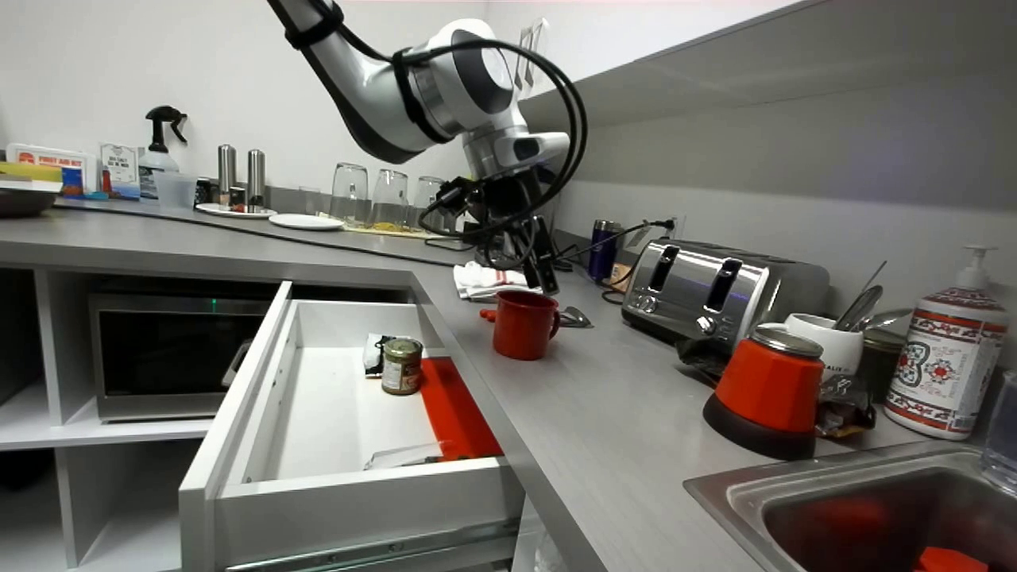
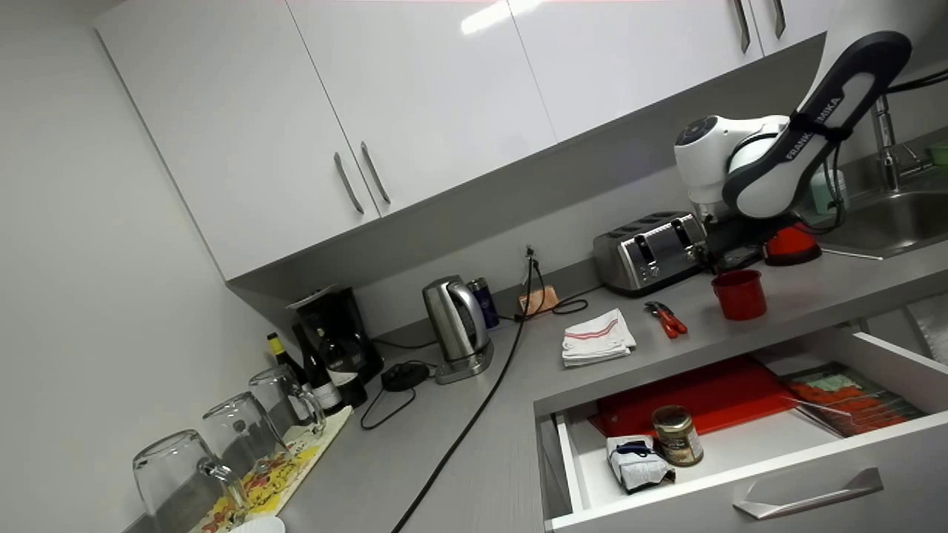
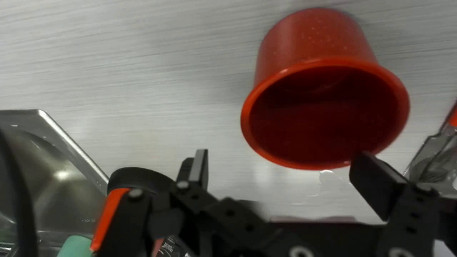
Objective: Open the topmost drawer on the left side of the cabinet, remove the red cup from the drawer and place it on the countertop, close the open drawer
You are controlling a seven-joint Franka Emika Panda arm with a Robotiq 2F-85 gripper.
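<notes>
The red cup point(image 1: 520, 330) stands upright on the light-grey countertop point(image 1: 612, 421), beside the open drawer. It also shows in an exterior view point(image 2: 743, 297) and in the wrist view point(image 3: 317, 39). The topmost drawer point(image 1: 373, 504) of the white cabinet point(image 1: 59, 433) is pulled out; its front point(image 2: 652, 511) with a silver handle shows too. My gripper point(image 3: 282, 156) is open with nothing between its fingers. In the wrist view one fingertip overlaps the cup's rim; I cannot tell whether it touches. In an exterior view the gripper point(image 1: 544, 266) is just above and behind the cup.
Inside the drawer are a jar point(image 1: 402, 367), a small packet point(image 2: 638, 463) and a red board point(image 2: 703, 400). Near the cup are red-handled pliers point(image 2: 668, 322), a folded towel point(image 2: 596, 340), a toaster point(image 1: 715, 290) and a red-orange vessel point(image 1: 767, 389). The sink point(image 1: 739, 485) lies beyond.
</notes>
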